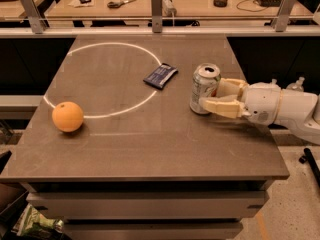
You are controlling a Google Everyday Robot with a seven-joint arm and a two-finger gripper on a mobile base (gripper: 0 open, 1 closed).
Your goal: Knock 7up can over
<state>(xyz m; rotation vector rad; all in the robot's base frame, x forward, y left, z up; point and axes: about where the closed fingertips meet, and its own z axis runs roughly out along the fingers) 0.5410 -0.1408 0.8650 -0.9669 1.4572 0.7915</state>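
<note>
The 7up can (203, 88) is silver-white with green markings and stands upright at the right of the brown table (125, 144). My gripper (214, 96) reaches in from the right at the can's height. It is nearly closed, with its cream fingers around the can. The front finger (222, 107) lies against the can's lower right side. The rear finger (230, 86) sits just behind the can's right edge. The white arm (280, 106) extends off to the right.
An orange (67, 116) sits at the left of the table on a white circle line (107, 115). A dark blue packet (160, 75) lies left of the can. A railing (160, 31) and a desk with small items stand behind the table.
</note>
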